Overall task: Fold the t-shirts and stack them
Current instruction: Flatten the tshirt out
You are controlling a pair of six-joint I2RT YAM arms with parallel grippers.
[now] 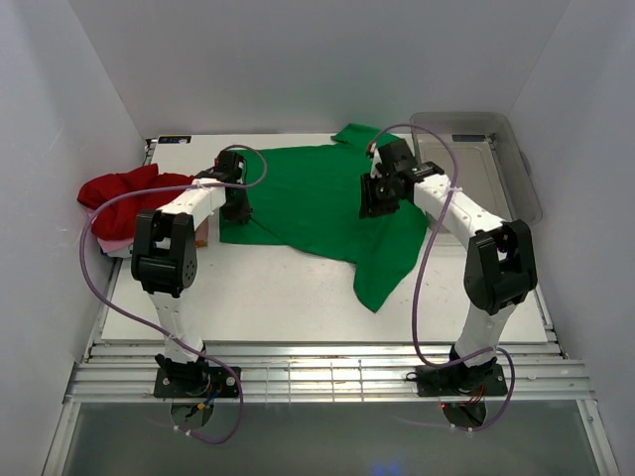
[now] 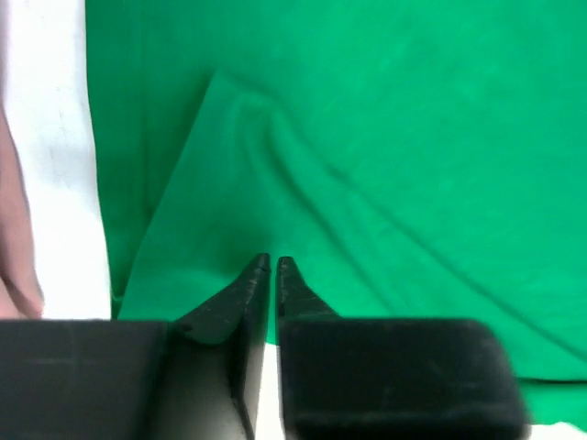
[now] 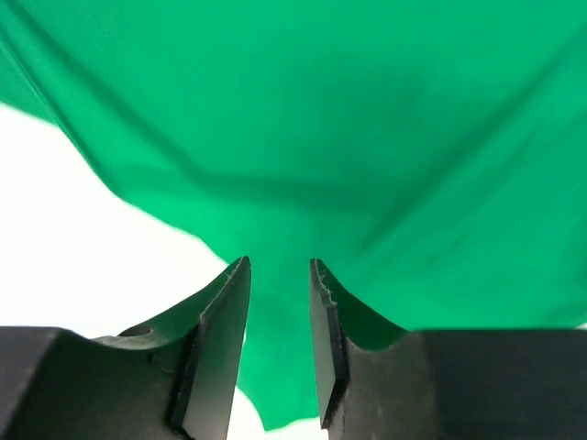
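The bright green t-shirt [image 1: 317,203] lies spread on the white table, with one corner trailing toward the front [image 1: 377,293]. My left gripper [image 1: 236,210] is low over its front left edge. In the left wrist view its jaws [image 2: 272,266] are closed to a thin slit above the green t-shirt [image 2: 367,165], with nothing seen between them. My right gripper [image 1: 375,203] is over the shirt's right part. In the right wrist view it [image 3: 279,268] is open above the green t-shirt [image 3: 367,137]. The red t-shirt [image 1: 124,190] lies bunched at the left edge on a pink one [image 1: 114,243].
A clear plastic bin [image 1: 496,149] stands at the back right corner. The white table [image 1: 278,297] runs to a ribbed metal rail at the front [image 1: 327,377]. White walls close in the left, back and right sides.
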